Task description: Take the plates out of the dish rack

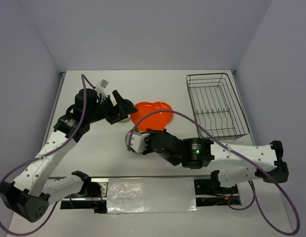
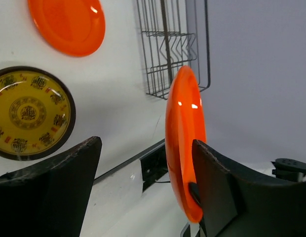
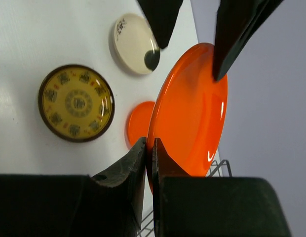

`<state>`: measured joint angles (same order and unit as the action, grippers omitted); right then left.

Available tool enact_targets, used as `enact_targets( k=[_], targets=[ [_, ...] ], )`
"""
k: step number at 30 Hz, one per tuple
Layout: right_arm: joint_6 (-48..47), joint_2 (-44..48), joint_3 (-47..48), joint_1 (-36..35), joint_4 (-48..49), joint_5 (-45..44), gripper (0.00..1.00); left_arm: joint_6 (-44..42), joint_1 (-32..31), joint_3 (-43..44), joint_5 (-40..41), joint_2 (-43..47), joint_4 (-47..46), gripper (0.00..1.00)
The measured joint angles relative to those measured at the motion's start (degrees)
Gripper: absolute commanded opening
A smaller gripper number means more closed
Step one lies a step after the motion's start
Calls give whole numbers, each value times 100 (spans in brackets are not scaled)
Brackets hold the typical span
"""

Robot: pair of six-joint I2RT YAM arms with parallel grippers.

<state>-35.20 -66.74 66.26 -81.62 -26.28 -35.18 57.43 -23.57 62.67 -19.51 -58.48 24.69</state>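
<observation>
My right gripper (image 3: 149,148) is shut on the rim of an orange-red plate (image 3: 192,113), which it holds roughly level above the table (image 1: 94,148). The left gripper (image 2: 145,143) stands open astride the same plate (image 2: 185,143). One of its fingers (image 2: 217,187) lies against the plate's face and the other is well apart. In the top view both grippers (image 1: 124,111) (image 1: 145,132) meet at this plate (image 1: 153,114). Flat on the table lie another orange-red plate (image 2: 69,24), an amber-yellow plate (image 3: 76,102) and a cream plate (image 3: 133,44). No plate shows in the wire dish rack (image 1: 215,106) at the right.
White walls close the table in at the back and sides. A foil-covered strip (image 1: 150,195) runs along the near edge between the arm bases. Purple cables (image 1: 24,168) loop beside both arms.
</observation>
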Motion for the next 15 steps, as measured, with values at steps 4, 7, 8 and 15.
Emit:
enact_targets(
  k=[4,7,8,15],
  targets=[
    [-247,-586,328,-15,374,-37,0,42,-70,-120,28,-142,70,31],
    [-400,-852,350,-31,579,-114,16,144,-90,-114,122,-157,-37,0],
    [-461,-940,339,-59,682,-223,59,151,-90,-105,153,-160,-79,0],
    [240,-442,-459,61,1515,-925,100,-223,-98,-107,763,-481,-94,0]
  ],
)
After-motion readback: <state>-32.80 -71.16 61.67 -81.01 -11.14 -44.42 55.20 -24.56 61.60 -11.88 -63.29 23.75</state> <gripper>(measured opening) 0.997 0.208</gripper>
